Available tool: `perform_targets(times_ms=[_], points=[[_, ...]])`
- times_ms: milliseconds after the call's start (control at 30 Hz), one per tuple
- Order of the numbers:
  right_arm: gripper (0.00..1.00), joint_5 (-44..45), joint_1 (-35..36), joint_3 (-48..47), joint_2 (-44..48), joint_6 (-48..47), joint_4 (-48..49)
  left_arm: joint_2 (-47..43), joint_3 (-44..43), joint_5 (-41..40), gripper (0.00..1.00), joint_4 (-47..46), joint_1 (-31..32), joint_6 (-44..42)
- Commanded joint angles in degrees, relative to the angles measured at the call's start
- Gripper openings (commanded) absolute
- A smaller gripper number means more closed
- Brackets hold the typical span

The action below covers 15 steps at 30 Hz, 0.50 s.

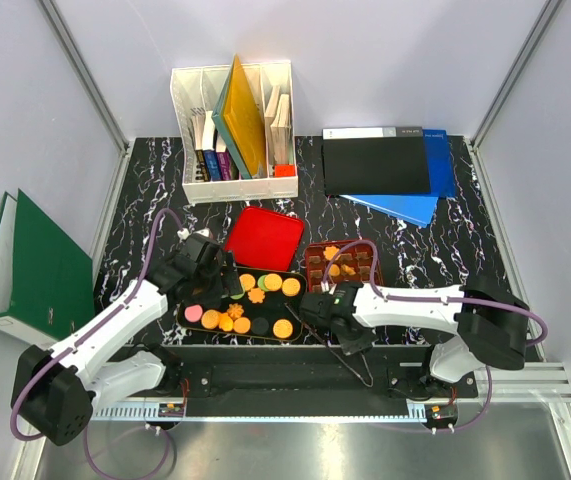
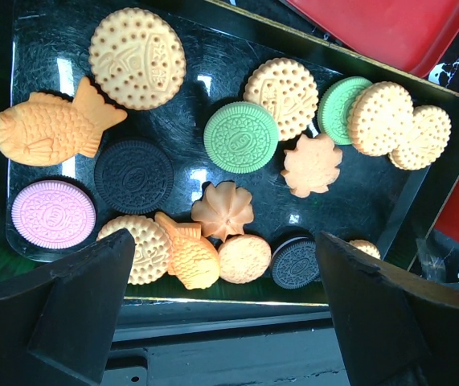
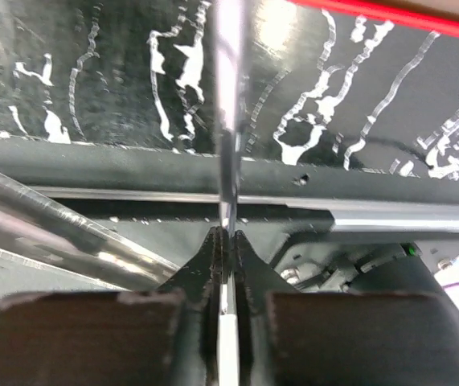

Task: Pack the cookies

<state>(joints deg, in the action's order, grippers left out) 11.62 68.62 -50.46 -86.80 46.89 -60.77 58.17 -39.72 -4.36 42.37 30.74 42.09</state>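
1. While the left end effector (image 2: 225, 245) hangs over the black tray (image 2: 374, 193), its two fingers stand wide apart with nothing between them.
2. Directly beneath and ahead of it, the cookies (image 2: 241, 137) lie flat on that tray. There are round ones in orange, green, pink and black, plus fish, leaf and flower shapes, and several touch or overlap.
3. Beyond its far side, a red lid (image 1: 263, 238) lies on the bench (image 1: 445, 260), just beside the tray.
4. The right end effector (image 3: 227, 241) sits just off the tray's right end. Its fingers are pressed together on a thin pale strip (image 3: 229, 121) seen edge-on; what that strip is cannot be told.
5. Just beyond the right end effector, a red gridded tin (image 1: 308, 268) holds a few orange cookies in its compartments.
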Motion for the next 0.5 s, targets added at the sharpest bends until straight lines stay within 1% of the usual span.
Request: perform_targets(times_ms=[0,33,100,133,200,233,267,333,367,400,433,467], points=[[0.00,4.3,-0.2,-5.3,3.2,4.4,-6.5,-1.6,-0.3,0.8,0.97,-0.8,0.4,-0.2],[0.00,6.3,-0.2,-9.2,4.4,5.0,-11.2,-1.6,-0.3,0.8,0.97,-0.7,0.3,-0.2],[0.00,7.9,-0.2,-13.9,5.8,6.3,-15.9,-1.6,-0.4,0.8,0.97,-0.7,0.4,-0.3],[0.00,9.5,-0.2,-19.1,7.0,6.7,-20.3,-1.6,-0.4,0.8,0.97,-0.7,0.4,-0.3],[0.00,11.1,-0.2,-24.7,8.2,8.1,-24.0,-1.5,-0.4,0.8,0.98,-0.7,0.3,-0.3],[0.00,13.0,-0.4,-30.2,9.0,8.3,-26.8,-1.5,-0.4,0.8,0.98,-0.8,0.4,-0.3],[0.00,14.3,-0.8,-32.9,9.2,9.6,-28.6,-1.3,-0.4,0.8,0.98,-0.8,0.4,-0.4],[0.00,16.8,-2.8,-39.2,9.4,9.8,-31.8,-1.2,-0.4,0.9,0.98,-1.1,0.4,-0.4],[0.00,17.7,-7.1,-40.1,9.6,8.7,-32.0,-1.1,-0.4,1.2,0.98,-1.2,0.4,-0.4],[0.00,18.5,-9.9,-40.2,10.1,7.6,-31.6,-1.0,-0.4,1.4,0.98,-1.8,0.4,-0.4],[0.00,19.0,-13.9,-38.8,11.3,5.9,-28.7,-1.0,-0.3,1.6,0.98,-2.2,0.4,-0.4],[0.00,17.8,-22.7,-37.4,12.1,1.1,-26.3,-0.9,-0.3,2.2,0.98,-2.6,0.5,-0.4]])
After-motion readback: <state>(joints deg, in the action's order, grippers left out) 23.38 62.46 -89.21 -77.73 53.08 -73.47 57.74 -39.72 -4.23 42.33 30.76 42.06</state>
